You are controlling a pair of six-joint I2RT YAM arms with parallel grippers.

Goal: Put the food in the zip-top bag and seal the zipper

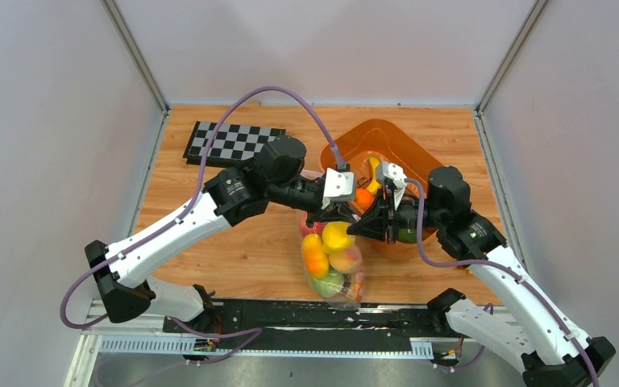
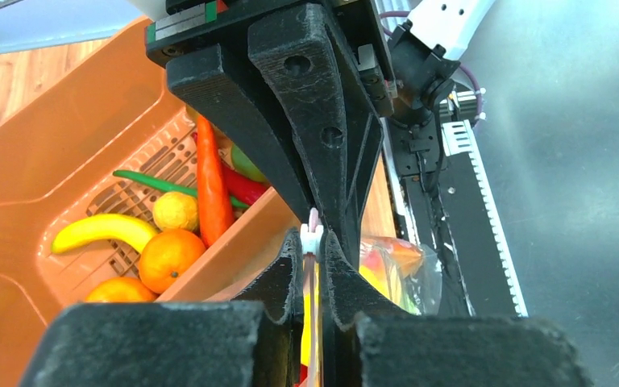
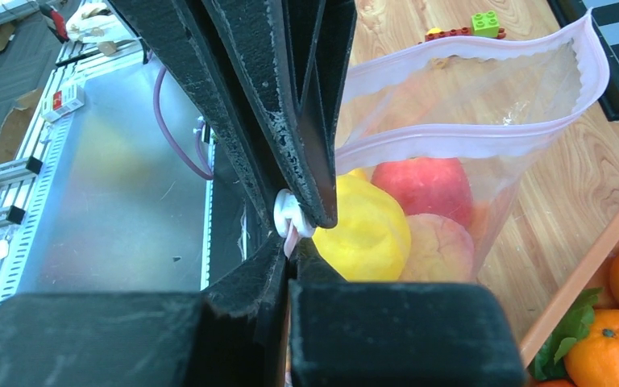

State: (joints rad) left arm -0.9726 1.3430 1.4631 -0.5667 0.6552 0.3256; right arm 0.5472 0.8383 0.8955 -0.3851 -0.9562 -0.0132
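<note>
At the near middle of the table (image 1: 234,242), just near of the orange tub (image 1: 387,137): zip-top bag (image 1: 334,270), loaded with the food (image 1: 334,250), red apple (image 3: 427,185), yellow fruit (image 3: 371,230) and peach (image 3: 439,246) among it. Along its far edge, the zipper (image 3: 459,139), pinched from the left by the left gripper (image 2: 314,242) and from the right by the right gripper (image 3: 294,222), both sets of jaws pressed together on the strip, lips gaping apart beyond them. In the tub, oranges (image 2: 165,258), a banana (image 2: 101,230), a carrot (image 2: 209,185); at far left, a checkerboard (image 1: 234,141).

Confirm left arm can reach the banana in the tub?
Likely not yet: left gripper is shut on the bag edge. The banana lies uncovered in the tub nearby, so it'd need to let go first.
</note>
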